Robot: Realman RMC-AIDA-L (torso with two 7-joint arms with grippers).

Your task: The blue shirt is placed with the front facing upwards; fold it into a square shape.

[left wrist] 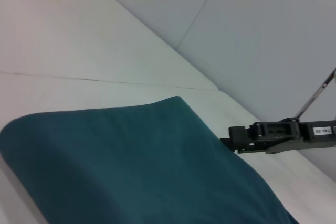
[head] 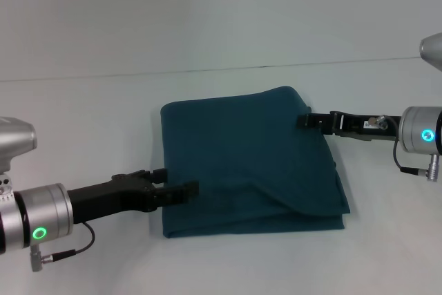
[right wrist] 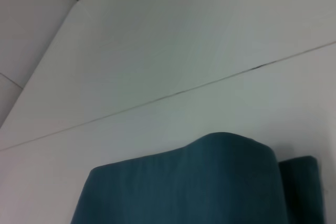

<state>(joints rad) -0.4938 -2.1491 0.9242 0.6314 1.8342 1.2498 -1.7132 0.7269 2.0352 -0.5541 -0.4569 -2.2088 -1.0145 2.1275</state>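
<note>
Lying folded near-square mid-table, the blue shirt (head: 248, 164) is flanked by left gripper (head: 181, 192) and right gripper (head: 305, 121), each touching an edge, seemingly squaring it; left claw open, right claw's state unreadable.

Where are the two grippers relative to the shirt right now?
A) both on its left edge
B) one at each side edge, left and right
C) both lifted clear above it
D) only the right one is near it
B: the left gripper is at the left edge of the folded blue shirt, and the right gripper at its right edge.
</note>
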